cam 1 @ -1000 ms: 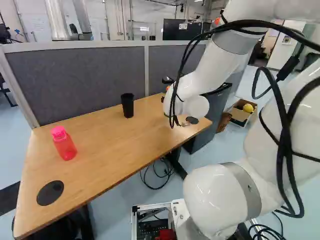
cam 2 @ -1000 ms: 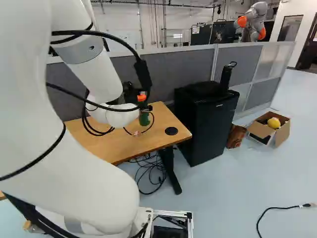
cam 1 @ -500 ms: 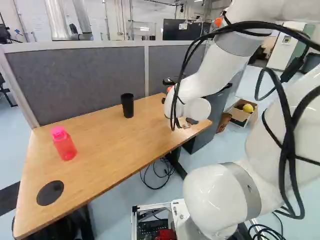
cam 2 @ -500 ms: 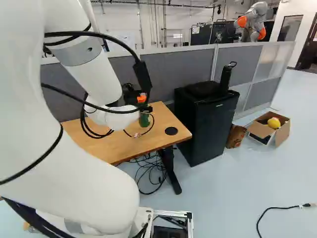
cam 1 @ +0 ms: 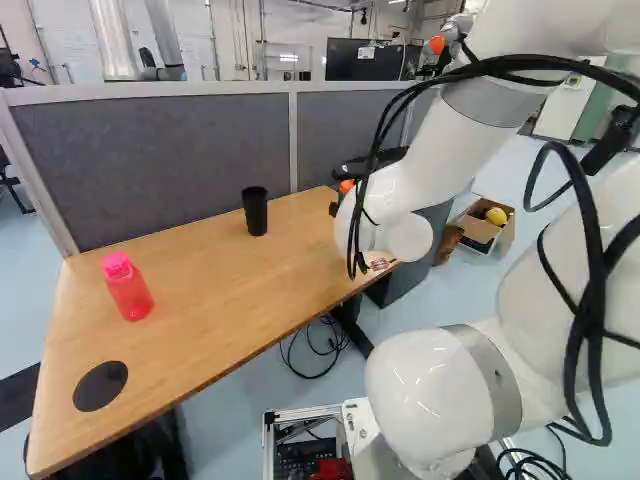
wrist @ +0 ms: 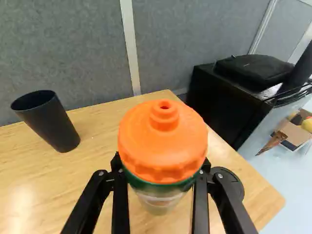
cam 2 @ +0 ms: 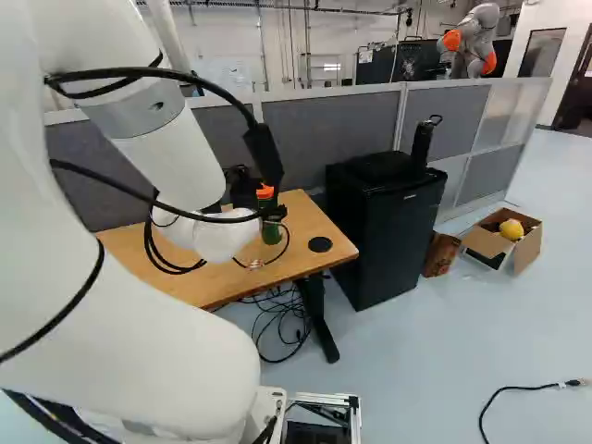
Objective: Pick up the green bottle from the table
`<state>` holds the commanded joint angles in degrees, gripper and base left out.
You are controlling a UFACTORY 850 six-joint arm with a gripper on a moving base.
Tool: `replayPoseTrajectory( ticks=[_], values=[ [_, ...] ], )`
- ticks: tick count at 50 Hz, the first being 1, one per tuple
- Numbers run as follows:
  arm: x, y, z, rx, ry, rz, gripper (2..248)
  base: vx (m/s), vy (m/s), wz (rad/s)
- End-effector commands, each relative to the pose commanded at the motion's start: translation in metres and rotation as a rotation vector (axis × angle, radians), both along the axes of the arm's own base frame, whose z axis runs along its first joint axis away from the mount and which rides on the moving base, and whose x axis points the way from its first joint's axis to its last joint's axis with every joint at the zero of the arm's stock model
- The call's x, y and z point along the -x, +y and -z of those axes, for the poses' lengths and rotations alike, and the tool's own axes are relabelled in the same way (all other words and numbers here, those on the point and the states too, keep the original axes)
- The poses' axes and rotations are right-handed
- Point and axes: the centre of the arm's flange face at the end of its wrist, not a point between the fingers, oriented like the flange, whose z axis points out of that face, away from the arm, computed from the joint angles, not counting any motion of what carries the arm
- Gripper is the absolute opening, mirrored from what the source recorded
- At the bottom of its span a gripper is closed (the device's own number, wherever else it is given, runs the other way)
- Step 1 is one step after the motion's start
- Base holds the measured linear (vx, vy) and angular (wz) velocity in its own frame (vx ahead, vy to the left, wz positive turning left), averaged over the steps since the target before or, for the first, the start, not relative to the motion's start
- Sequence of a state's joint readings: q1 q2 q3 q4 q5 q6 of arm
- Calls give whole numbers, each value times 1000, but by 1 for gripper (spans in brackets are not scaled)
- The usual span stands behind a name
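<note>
In the right base view the black gripper [cam 2: 275, 213] stands at the green bottle [cam 2: 271, 231], low beside the white wrist joint. In the wrist view the gripper [wrist: 161, 168] is shut on the green bottle, a finger at each side just below its orange cap [wrist: 163, 139]. The bottle's clear lower part shows beneath the green band, over the wooden table [wrist: 92, 170]. Whether its base touches the tabletop I cannot tell. The arm hides most of the bottle in the left base view.
A black cup [cam 1: 255, 211] and a pink bottle [cam 1: 128, 287] stand on the table. A grey partition [cam 1: 160, 160] runs behind it. Beyond its right end are a black fridge [cam 2: 384, 236] and an open carton [cam 2: 495, 245]. Another robot [cam 2: 476, 42] stands behind the partition.
The arm has drawn back toward the base and rightward in the left base view. In the right base view the green bottle has shifted slightly right and down with the gripper.
</note>
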<state>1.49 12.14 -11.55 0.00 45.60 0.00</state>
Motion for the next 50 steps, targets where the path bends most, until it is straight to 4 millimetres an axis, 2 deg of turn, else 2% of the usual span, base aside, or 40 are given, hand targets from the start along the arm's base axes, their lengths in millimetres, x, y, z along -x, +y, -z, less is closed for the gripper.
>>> replayPoseTrajectory(
  ticks=[25, 50],
  values=[
    [32, -7, 14, 0, -24, 21, 115, 0, 0, 0],
    [40, -8, 18, 0, -30, 26, 115, 0, 0, 0]
  ],
)
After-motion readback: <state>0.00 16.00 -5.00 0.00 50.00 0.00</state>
